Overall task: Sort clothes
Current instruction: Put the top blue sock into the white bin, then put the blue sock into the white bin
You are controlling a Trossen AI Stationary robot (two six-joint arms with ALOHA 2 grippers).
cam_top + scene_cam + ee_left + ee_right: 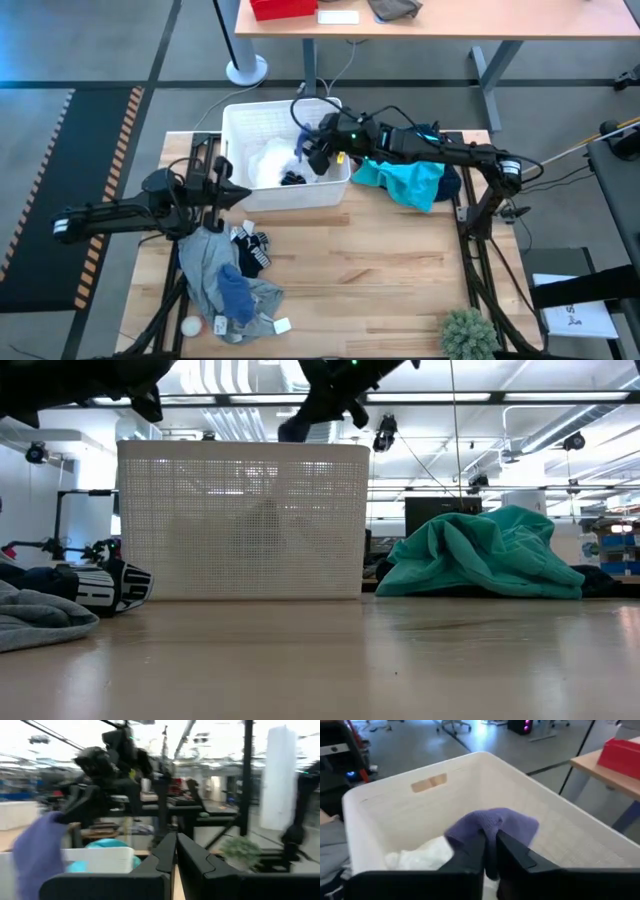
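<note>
My right gripper [312,152] is over the white basket [240,120] and is shut on a blue-purple cloth [492,826], which also shows in the left wrist view [37,851]. A white garment [417,859] and a dark one [293,179] lie in the basket. My left gripper [230,193] is shut and empty at the basket's near left corner. A grey garment [205,262], a blue one [233,290] and striped socks [250,250] lie heaped on the table below it. A teal garment [405,182] lies right of the basket, over a navy one [450,182]. My right gripper pinches a bunched part of the blue-purple cloth [489,836] between its two fingers [470,851]. The fingers slant down from the table's right side. The cloth is lifted clear above the clothes in the basket and bulges out past the fingertips.
A small white ball [190,326] lies at the near left edge and a small green plant [468,335] at the near right corner. Bare tabletop [370,270] lies between them. A second table [450,20] with a red box stands beyond the far edge.
</note>
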